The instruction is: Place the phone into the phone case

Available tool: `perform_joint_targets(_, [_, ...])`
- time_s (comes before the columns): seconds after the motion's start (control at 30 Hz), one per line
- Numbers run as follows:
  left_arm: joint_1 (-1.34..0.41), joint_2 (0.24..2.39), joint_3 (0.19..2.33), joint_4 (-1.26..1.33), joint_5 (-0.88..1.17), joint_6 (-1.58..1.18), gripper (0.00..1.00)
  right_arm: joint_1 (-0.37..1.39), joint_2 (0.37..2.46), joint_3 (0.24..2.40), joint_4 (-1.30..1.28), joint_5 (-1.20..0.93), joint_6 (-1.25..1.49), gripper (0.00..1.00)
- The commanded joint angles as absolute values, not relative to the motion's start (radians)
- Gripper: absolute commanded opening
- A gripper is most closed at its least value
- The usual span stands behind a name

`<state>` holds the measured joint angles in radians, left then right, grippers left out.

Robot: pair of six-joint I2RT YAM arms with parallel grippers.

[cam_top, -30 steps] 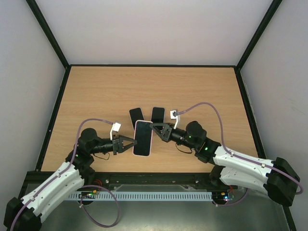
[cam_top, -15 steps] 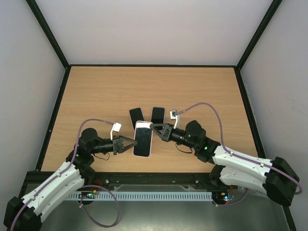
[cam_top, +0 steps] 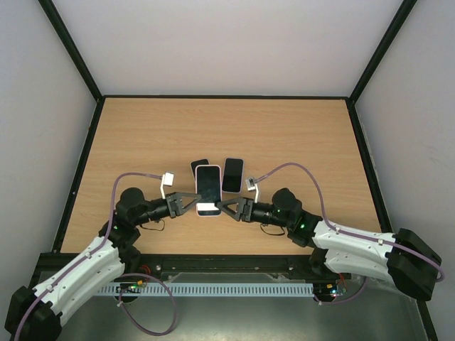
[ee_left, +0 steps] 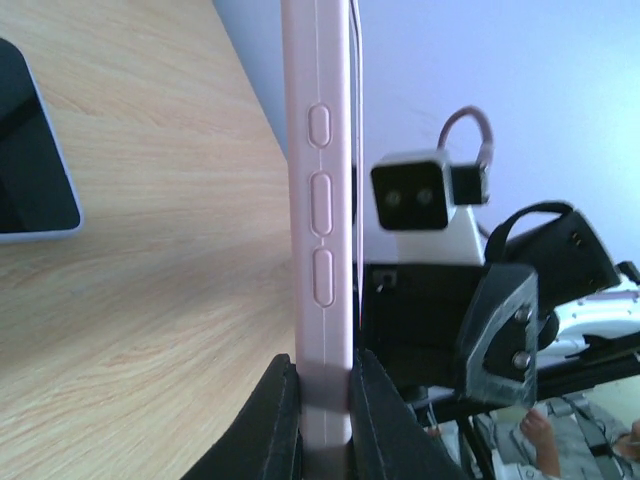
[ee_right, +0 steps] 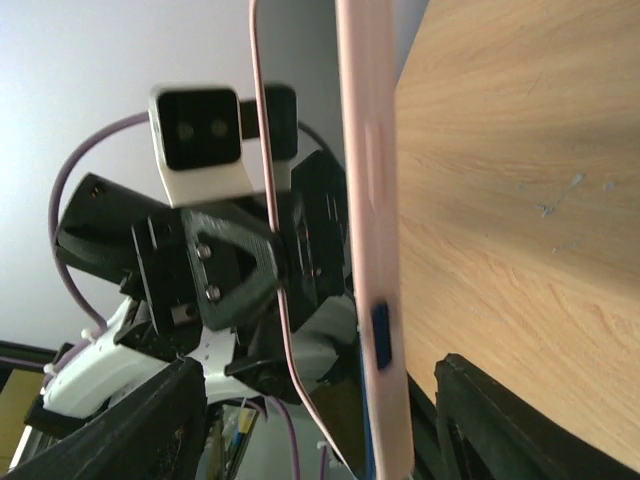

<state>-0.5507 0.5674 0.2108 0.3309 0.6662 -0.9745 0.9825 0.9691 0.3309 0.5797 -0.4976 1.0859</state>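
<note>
Right gripper has spread, releasing the pink phone case; left gripper alone pinches its lower end at frame centre, so seating probably continues.

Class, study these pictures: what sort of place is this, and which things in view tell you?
Probably a robotics test cell: a left arm and a right arm bolted at a wooden table's edge, plain white walls in a black frame around it.
</note>
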Motion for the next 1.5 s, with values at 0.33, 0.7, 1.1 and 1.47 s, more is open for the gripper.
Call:
perform_joint_targets(0.33, [-0.548,0.566,0.230,0.552,0.587,-1.086,0.02,1.014,1.042,0.302,0.782,-0.535,1.159,0.51])
perform_joint_targets(0.7, [-0.548,0.551,0.207,0.562,0.588,-1.104,0.02,1.014,1.079,0.299,0.870,-0.510,1.197,0.40])
perform_joint_targets(1.1, [-0.545,0.552,0.203,0.448,0.566,-1.003,0.02,1.015,1.082,0.262,0.935,-0.461,1.246,0.02])
perform_joint_targets(1.47, [-0.545,0.545,0.234,0.331,0.526,-0.949,0.07,1.014,1.107,0.258,0.934,-0.446,1.243,0.02])
